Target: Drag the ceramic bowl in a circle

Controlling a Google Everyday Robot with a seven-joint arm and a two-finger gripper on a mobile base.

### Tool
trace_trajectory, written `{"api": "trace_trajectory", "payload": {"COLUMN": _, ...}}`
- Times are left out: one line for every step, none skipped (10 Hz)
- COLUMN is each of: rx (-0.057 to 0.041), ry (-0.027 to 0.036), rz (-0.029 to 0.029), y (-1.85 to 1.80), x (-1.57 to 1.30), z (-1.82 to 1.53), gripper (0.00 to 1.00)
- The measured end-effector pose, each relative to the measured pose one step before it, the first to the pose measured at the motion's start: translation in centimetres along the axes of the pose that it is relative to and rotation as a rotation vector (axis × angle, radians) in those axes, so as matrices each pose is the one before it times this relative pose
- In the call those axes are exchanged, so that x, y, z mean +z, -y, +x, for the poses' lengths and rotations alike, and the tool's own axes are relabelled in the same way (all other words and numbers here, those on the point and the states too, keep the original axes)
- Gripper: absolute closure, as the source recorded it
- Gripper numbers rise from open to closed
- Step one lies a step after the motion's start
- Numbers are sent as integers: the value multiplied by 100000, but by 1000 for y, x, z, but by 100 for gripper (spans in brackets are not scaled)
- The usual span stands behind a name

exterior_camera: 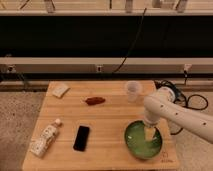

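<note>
Ceramic bowl, wide, shallow and green-glazed with a darker rim, sits at the lower right of the frame, near the right front corner of the pale wooden tabletop. In the one camera view a white arm comes in from the right and the gripper dips inside the bowl, toward its right-hand wall. Whether it is open or closed on anything I cannot tell.

To drag well, I judge it should bear lightly and evenly on the inner wall or floor. It should trace a small, slow circle leaning toward the tabletop's middle, since the edges lie near on the right and front. The small translucent plastic cup stands apart, higher in the frame, and needs room.

A flat black phone and a white bottle lying on its side rest at lower left. The bottle's label and a small mark at the tabletop's lower right corner cannot be read, and no brand shows.
</note>
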Motion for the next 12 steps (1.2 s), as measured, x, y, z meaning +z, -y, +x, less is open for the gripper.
{"api": "trace_trajectory", "payload": {"rx": 321, "ry": 673, "rz": -162, "y": 29, "x": 102, "z": -67, "gripper": 20}}
{"api": "trace_trajectory", "payload": {"rx": -7, "ry": 845, "rz": -254, "y": -61, "x": 280, "z": -17, "gripper": 20}}
{"api": "trace_trajectory", "payload": {"rx": -188, "ry": 1154, "rz": -93, "y": -64, "x": 391, "z": 52, "gripper": 20}}
{"api": "trace_trajectory", "payload": {"rx": -216, "ry": 1024, "rz": 67, "y": -13, "x": 301, "z": 21, "gripper": 20}}
{"api": "trace_trajectory", "payload": {"rx": -22, "ry": 602, "rz": -67, "y": -43, "x": 234, "z": 47, "gripper": 20}}
{"api": "trace_trajectory", "payload": {"rx": -129, "ry": 480, "rz": 14, "y": 74, "x": 89, "z": 11, "gripper": 20}}
{"api": "trace_trajectory", "payload": {"rx": -324, "ry": 745, "rz": -123, "y": 70, "x": 105, "z": 29, "gripper": 20}}
{"api": "trace_trajectory", "payload": {"rx": -314, "ry": 685, "rz": -115, "y": 11, "x": 337, "z": 182, "gripper": 20}}
{"api": "trace_trajectory", "payload": {"rx": -290, "ry": 331, "rz": -42, "y": -16, "x": 182, "z": 67, "gripper": 20}}
{"api": "trace_trajectory", "payload": {"rx": -397, "ry": 568, "rz": -25, "y": -5, "x": 55, "z": 55, "gripper": 20}}
{"api": "trace_trajectory", "payload": {"rx": -369, "ry": 393, "rz": -54, "y": -14, "x": 33, "z": 44, "gripper": 20}}
{"api": "trace_trajectory", "payload": {"rx": -292, "ry": 304, "rz": -60, "y": 16, "x": 82, "z": 57, "gripper": 20}}
